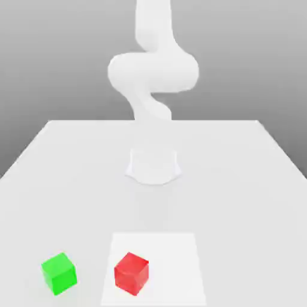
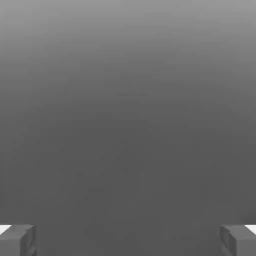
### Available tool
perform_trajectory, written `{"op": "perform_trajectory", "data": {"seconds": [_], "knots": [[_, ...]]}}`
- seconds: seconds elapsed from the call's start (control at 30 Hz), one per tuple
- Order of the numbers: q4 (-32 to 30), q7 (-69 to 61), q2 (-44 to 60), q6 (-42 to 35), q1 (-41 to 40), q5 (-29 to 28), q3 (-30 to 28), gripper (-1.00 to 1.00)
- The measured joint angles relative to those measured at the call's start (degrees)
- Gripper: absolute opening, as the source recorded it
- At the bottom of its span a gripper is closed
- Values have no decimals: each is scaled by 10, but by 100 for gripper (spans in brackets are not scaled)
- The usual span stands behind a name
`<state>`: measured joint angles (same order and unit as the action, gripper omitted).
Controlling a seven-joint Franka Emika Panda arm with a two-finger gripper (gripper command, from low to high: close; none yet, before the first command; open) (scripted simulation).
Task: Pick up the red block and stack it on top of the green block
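Red block [image 1: 131, 273] beside green block [image 1: 59, 273]; tool [image 2: 128, 240] fingertips cropped, spread wide.

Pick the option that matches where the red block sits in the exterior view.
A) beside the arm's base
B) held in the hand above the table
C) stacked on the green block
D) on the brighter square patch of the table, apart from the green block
D: the red block rests on the brighter square patch of the table, with the green block apart from it toward the exterior view's left.
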<state>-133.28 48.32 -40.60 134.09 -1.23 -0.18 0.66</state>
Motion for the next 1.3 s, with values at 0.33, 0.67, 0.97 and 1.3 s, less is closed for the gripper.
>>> {"op": "perform_trajectory", "data": {"seconds": [0.33, 0.67, 0.97, 1.3], "knots": [[-60, 103, 211, 93, -43, -11, 21, 0], [-120, 200, 419, 185, -66, -16, 19, 0], [-124, 233, 598, 308, -61, -17, 8, -100], [-132, 230, 548, 266, -65, -12, 13, -100]]}}
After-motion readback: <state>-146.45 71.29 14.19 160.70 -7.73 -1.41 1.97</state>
